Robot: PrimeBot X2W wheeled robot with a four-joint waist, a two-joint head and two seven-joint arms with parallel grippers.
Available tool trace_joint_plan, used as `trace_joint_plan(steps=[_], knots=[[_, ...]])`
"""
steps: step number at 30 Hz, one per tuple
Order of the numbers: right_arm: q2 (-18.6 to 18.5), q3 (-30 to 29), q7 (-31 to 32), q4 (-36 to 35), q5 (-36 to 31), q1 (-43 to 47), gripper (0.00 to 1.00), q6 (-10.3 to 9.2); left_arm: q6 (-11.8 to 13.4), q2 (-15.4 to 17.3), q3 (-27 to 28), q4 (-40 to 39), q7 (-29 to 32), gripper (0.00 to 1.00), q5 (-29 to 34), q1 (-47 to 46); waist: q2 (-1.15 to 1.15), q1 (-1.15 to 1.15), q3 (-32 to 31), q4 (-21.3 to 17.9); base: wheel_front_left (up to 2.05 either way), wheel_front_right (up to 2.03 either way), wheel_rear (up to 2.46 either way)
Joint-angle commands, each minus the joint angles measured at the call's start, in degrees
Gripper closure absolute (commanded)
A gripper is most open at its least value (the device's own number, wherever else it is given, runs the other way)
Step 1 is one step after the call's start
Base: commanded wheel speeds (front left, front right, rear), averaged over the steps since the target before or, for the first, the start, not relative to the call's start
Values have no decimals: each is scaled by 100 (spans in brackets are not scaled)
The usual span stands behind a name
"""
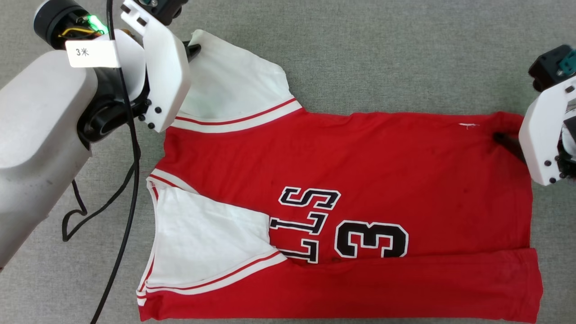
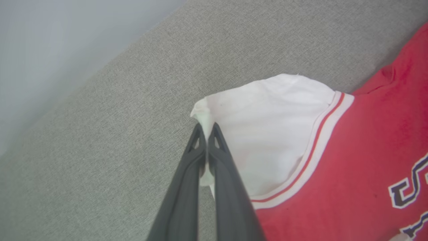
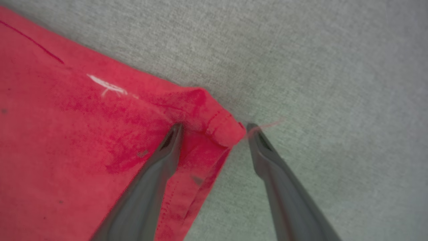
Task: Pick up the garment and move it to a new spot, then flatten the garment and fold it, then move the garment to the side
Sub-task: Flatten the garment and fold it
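The garment (image 1: 360,180), a red jersey with white sleeves and black letters and a 3, lies spread on the grey surface with its near long edge folded over. My left gripper (image 1: 194,48) is at the far left, shut on the tip of the far white sleeve (image 2: 267,134). In the left wrist view its fingertips (image 2: 207,129) pinch that sleeve's edge. My right gripper (image 1: 506,141) is at the garment's far right corner. It is open (image 3: 214,129), one finger resting on the red cloth (image 3: 67,134) and the other on the grey surface, with the hem corner between them.
A black cable (image 1: 128,180) hangs from my left arm over the grey surface (image 1: 405,54) beside the garment's left side. In the left wrist view the surface's edge (image 2: 100,67) runs diagonally, with a pale blurred area beyond it.
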Motion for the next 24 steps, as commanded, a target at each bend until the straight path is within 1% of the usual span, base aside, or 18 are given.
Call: trace_joint_plan(steps=[1, 5, 6, 7, 14, 21, 24], knots=[[134, 144, -31, 272, 63, 21, 0, -5, 0, -26, -11, -5, -55, 100, 11, -29, 0, 0, 41, 38, 0, 0, 0], [254, 402, -178, 539, 282, 126, 0, 1, 0, -41, -34, 67, -128, 100, -15, 7, 0, 0, 10, 60, 0, 0, 0], [273, 439, -263, 559, 343, 122, 16, 6, 0, -36, -43, 87, -138, 100, -32, 31, 0, 0, -16, 54, 0, 0, 0], [294, 431, -368, 587, 404, 105, 100, 6, 0, -29, -50, 114, -161, 100, -29, 50, 0, 0, -49, 47, 0, 0, 0], [161, 472, -1133, 693, 562, -56, 100, -5, -1, 5, -66, 279, -386, 100, -146, 262, 0, 0, -429, -23, 0, 0, 0], [-1, 550, -1884, 601, 810, 323, 100, -5, 53, 82, -82, 217, -716, 100, -310, 805, 0, 0, -1032, -48, 0, 0, 0], [-91, 596, -2103, 492, 901, 577, 100, -5, 145, 213, -97, 61, -815, 100, -360, 1090, 0, 0, -1278, -46, 0, 0, 0]])
